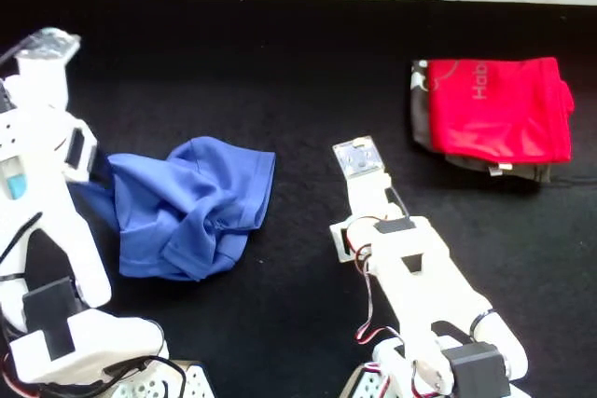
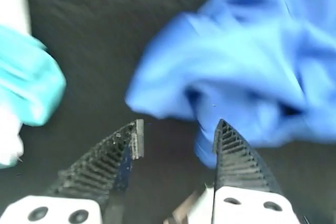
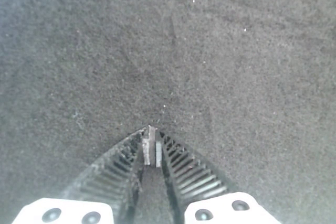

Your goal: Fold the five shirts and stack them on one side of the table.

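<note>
Left hand (image 2: 179,129) gaping beside crumpled blue shirt (image 1: 191,207), right hand (image 3: 152,140) pinched closed over black desk (image 3: 210,51) (red shirt (image 1: 504,109) folded atop stack (image 1: 422,132))

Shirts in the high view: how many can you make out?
3. A crumpled blue shirt lies at left; a folded red shirt lies at far right; a grey shirt edge shows under it. More may be hidden beneath.
</note>
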Robot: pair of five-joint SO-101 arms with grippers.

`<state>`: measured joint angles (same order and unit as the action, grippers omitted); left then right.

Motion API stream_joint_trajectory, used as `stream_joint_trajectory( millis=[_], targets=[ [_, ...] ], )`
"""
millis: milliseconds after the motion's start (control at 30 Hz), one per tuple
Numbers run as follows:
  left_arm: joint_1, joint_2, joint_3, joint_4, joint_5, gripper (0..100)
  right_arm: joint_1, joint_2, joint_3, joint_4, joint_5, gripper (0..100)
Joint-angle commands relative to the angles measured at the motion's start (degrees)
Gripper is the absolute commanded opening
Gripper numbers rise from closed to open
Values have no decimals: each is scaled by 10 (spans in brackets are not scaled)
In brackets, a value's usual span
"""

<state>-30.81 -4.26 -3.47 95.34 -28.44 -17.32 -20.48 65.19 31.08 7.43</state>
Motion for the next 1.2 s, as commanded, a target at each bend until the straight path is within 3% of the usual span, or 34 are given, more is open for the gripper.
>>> stream_joint_trajectory(
  millis=[0, 100, 267, 367, 467, 600, 833, 1067, 1167],
  targets=[
    [22, -51, 0, 64, 1, 223, -5, 4, -1, -9, -5, 7],
    [41, -130, 66, 64, 1, 223, -6, 3, 0, -9, -5, 7],
    [140, -313, 254, 62, -23, 223, -18, 0, 2, -9, -5, 7],
    [190, -399, 366, 2, -25, 224, -19, 0, 2, -9, -5, 7],
    [196, -443, 461, -77, -25, 228, -19, 0, 2, -9, -5, 7],
    [198, -435, 541, -148, -25, 228, -19, 0, 2, -9, -5, 7],
    [198, -367, 557, -251, -25, 226, -19, 0, 1, -9, -5, 7],
    [198, -223, 537, -302, -25, 223, -19, 0, 1, -9, -5, 7],
    [198, -195, 485, -285, -25, 159, -19, 0, 1, -9, -5, 7]
  ],
)
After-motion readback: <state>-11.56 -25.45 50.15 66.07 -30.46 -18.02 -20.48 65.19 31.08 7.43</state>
